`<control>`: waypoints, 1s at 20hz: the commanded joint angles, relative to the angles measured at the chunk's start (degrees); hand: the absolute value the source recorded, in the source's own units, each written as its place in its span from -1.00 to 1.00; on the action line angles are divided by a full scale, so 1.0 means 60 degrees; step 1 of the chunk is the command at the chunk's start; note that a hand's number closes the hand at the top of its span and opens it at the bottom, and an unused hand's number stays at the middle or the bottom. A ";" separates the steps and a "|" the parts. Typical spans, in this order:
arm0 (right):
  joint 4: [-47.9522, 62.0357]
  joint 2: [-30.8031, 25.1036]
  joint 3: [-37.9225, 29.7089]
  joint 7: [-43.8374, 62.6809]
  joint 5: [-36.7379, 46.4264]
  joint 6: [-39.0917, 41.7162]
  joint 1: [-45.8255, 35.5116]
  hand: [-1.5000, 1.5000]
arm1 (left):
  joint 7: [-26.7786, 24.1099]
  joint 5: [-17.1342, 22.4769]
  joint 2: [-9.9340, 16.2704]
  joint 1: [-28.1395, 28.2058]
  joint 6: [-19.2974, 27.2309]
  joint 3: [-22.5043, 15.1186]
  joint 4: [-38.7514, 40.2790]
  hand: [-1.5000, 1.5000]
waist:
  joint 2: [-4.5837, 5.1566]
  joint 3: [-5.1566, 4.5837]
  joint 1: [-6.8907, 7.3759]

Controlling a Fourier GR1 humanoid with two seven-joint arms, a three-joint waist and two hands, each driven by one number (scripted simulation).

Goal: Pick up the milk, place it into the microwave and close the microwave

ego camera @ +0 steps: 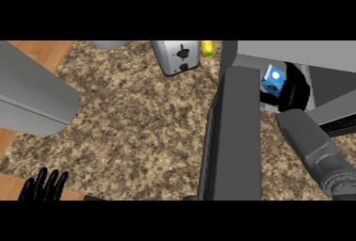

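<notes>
Head view, near to far: left hand rests open, fingers up, at lower-left edge of speckled surface. Microwave door stands open, edge-on. Right hand reaches inside microwave, curled round milk, a blue-and-white carton partly hidden by fingers. Toaster farther back.

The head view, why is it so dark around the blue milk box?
Head view: the blue-and-white milk carton sits in the shadowed microwave opening, partly hidden by the black right hand and the dark grey microwave door; the speckled brown counter is evenly lit, without glare.
</notes>
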 commanded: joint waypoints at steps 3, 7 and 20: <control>0.0078 0.0594 0.0501 -0.0234 0.0491 0.1097 -0.0600 -1.00 | 0.0087 0.0018 0.0047 -0.0274 -0.0018 0.0056 0.0243 -1.00 | -0.0025 0.0069 0.0019; 0.0129 0.0796 0.0562 -0.0114 0.0551 0.1595 -0.0963 -1.00 | 0.0010 0.0098 0.0098 -0.0353 -0.0066 0.0203 0.0333 -1.00 | -0.0053 0.0059 -0.0006; -0.0918 0.1705 -0.0585 -0.1497 -0.0645 0.3821 -0.0455 -1.00 | -0.0081 -0.0117 -0.0083 -0.0276 0.0082 0.0077 0.0255 -1.00 | -0.0248 0.0077 -0.0603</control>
